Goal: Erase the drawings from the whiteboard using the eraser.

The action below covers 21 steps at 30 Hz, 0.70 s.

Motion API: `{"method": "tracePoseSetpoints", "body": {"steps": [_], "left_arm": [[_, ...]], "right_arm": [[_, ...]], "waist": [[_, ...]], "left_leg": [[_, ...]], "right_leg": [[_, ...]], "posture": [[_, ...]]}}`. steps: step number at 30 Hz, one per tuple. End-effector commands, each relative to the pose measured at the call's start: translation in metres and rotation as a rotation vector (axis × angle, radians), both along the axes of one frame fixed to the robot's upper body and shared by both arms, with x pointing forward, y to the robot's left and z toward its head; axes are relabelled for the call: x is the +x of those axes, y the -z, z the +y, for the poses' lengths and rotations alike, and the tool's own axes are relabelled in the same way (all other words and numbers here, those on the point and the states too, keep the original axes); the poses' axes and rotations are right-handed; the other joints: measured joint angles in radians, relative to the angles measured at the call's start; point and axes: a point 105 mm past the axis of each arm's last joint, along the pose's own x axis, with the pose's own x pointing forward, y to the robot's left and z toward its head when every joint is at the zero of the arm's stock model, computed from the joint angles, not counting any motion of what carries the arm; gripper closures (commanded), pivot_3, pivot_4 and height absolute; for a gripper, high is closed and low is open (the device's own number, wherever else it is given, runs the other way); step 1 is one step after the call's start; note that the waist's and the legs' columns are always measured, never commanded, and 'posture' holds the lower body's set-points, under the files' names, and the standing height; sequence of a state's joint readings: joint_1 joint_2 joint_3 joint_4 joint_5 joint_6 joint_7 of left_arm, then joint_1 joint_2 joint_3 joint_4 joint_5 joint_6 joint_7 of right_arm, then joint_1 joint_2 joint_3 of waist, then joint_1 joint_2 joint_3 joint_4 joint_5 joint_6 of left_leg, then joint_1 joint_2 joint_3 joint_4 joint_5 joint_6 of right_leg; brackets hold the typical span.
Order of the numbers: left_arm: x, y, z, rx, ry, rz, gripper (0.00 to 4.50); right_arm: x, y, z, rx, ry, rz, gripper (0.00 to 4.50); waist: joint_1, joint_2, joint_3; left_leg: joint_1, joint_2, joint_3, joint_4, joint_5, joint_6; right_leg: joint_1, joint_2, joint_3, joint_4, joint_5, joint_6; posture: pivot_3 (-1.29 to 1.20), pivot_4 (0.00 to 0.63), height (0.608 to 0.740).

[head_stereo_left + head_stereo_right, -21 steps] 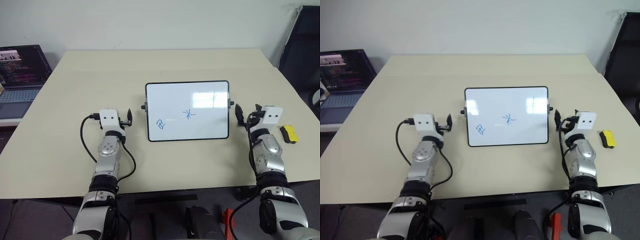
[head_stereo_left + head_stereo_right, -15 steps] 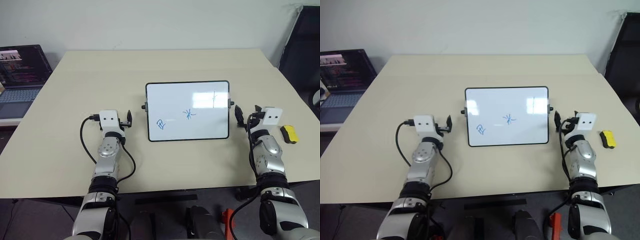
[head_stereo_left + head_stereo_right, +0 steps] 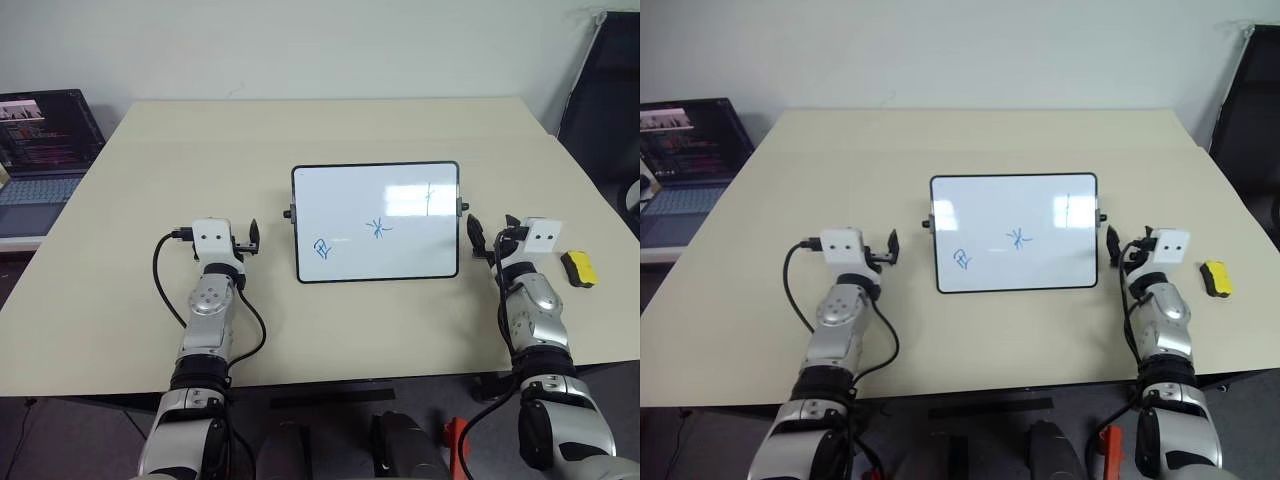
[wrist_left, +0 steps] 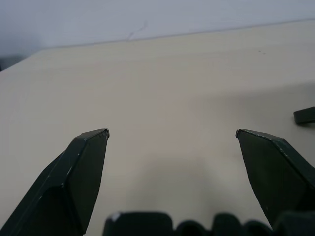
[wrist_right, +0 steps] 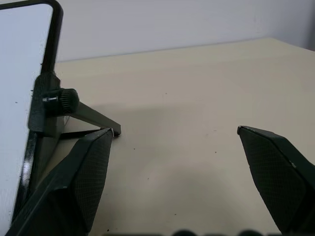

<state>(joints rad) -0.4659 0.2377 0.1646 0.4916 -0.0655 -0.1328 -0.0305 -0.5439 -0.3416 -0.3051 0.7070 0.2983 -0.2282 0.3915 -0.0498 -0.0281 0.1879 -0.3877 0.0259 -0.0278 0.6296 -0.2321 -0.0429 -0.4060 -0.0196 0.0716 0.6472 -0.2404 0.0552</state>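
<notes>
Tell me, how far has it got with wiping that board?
Nothing is done yet: all three blue drawings are on the whiteboard. Nothing is in hand either; the left gripper and right gripper are both open and empty. The eraser lies untouched on the table. Left: grab it and wipe.
</notes>
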Motion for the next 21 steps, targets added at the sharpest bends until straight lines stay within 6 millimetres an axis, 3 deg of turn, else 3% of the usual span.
{"method": "tracePoseSetpoints", "body": {"steps": [1,9,15,18,21], "left_arm": [[-0.003,-0.016,0.010,-0.019,-0.022,-0.046,0.00],[-0.004,-0.010,0.014,-0.014,0.027,-0.017,0.00],[-0.007,-0.058,0.007,-0.115,0.318,-0.117,0.00],[-0.019,-0.081,-0.007,-0.121,0.563,-0.090,0.00],[-0.043,-0.111,-0.033,-0.170,0.873,-0.040,0.00]], "right_arm": [[0.000,-0.012,-0.014,0.024,0.027,-0.031,0.08],[-0.005,-0.018,-0.038,0.018,0.075,-0.032,0.08],[-0.012,-0.029,-0.044,-0.007,0.068,-0.053,0.08],[-0.016,-0.043,-0.049,-0.001,0.060,-0.076,0.08],[-0.019,-0.055,-0.046,-0.016,0.010,-0.073,0.08]], "waist": [[0.000,0.000,0.000],[-0.003,0.000,0.000],[-0.006,0.000,0.000],[-0.007,0.000,0.000],[-0.008,0.000,0.000]], "left_leg": [[0.000,0.000,0.000,0.000,0.000,0.000],[0.000,0.000,0.000,0.000,0.000,0.000],[0.000,0.000,0.000,0.000,0.000,0.000],[-0.001,0.000,0.000,0.000,0.000,0.000],[-0.001,0.000,0.000,0.000,0.000,0.000]], "right_leg": [[0.000,0.000,0.000,0.000,0.000,0.000],[0.000,0.000,0.000,0.000,0.000,0.000],[0.000,0.000,0.000,0.000,0.000,0.000],[0.000,0.000,0.000,0.000,0.000,0.000],[-0.001,0.000,0.000,0.001,0.000,0.000]], "posture": [[0.00,0.150,0.740],[0.00,0.150,0.740],[0.00,0.150,0.740],[0.00,0.150,0.740],[0.00,0.150,0.740]]}}
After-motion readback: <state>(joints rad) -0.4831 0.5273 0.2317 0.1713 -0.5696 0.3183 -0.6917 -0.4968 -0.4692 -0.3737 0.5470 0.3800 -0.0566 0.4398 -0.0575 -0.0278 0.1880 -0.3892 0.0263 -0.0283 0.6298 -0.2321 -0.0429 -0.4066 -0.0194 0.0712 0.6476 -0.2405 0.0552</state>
